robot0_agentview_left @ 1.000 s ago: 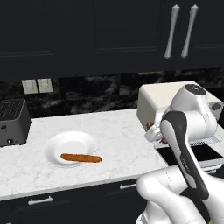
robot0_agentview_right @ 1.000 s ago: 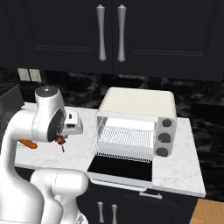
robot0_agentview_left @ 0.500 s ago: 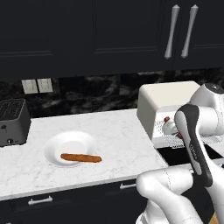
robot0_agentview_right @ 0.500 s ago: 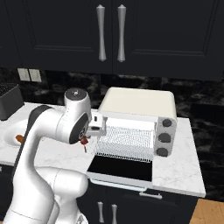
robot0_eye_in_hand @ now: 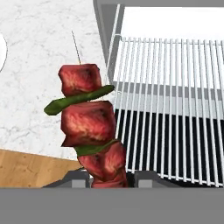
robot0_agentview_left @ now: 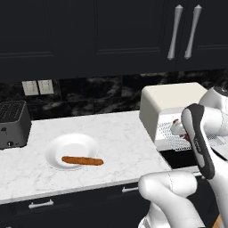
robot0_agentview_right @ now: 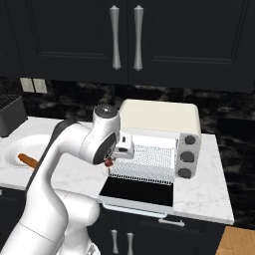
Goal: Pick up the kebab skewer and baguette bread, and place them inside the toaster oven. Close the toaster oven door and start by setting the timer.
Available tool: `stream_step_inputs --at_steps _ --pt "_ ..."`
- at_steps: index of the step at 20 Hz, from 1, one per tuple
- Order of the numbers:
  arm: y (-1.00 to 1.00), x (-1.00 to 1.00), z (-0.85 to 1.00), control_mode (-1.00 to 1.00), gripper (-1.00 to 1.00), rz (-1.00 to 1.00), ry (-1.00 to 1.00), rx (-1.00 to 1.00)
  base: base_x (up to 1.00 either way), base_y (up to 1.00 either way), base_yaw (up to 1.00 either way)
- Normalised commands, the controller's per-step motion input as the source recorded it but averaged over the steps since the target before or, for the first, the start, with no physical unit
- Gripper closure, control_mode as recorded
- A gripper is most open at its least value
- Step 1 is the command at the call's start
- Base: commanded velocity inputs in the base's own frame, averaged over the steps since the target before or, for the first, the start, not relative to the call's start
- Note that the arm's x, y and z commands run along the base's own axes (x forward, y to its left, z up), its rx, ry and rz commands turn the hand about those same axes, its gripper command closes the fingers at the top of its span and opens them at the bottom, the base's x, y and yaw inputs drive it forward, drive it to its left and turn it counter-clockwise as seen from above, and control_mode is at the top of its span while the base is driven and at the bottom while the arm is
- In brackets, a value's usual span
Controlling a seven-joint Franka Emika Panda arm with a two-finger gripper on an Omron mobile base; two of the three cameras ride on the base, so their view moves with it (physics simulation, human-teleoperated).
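The kebab skewer (robot0_eye_in_hand: 87,122), red-brown meat chunks with green strips on a thin stick, is held roughly level in my gripper (robot0_eye_in_hand: 109,179), which is shut around its middle. It hangs just left of the wire rack (robot0_eye_in_hand: 175,109), over the counter edge. In the right base view my gripper (robot0_agentview_right: 112,158) holds the kebab skewer (robot0_agentview_right: 108,163) at the left front corner of the cream toaster oven (robot0_agentview_right: 159,117), above the toaster oven door (robot0_agentview_right: 137,191), which lies open and flat. The baguette bread (robot0_agentview_left: 82,160) lies on the white plate (robot0_agentview_left: 71,143).
A black slot toaster (robot0_agentview_left: 13,122) stands at the counter's far left. The oven's round knobs (robot0_agentview_right: 187,157) line its right side. Dark upper cabinets with silver handles (robot0_agentview_right: 127,37) hang above. White marble counter (robot0_agentview_left: 120,133) lies between plate and oven.
My arm has swung right from beside the plate to the oven's open front, carrying the skewer. The baguette and plate have not moved.
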Motion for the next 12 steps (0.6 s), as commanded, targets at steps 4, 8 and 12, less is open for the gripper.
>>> stream_step_inputs --at_steps 4,8,12 --pt "-0.17 0.34 -0.15 -1.0 1.0 -0.04 0.0 0.0 0.0 0.0 0.0" --pt "-0.19 0.26 -0.22 -1.0 1.0 -0.03 0.0 0.0 0.0 0.0 0.0" --pt "-0.25 0.2 -0.31 -1.0 1.0 -0.01 0.0 0.01 0.0 0.0 0.0"
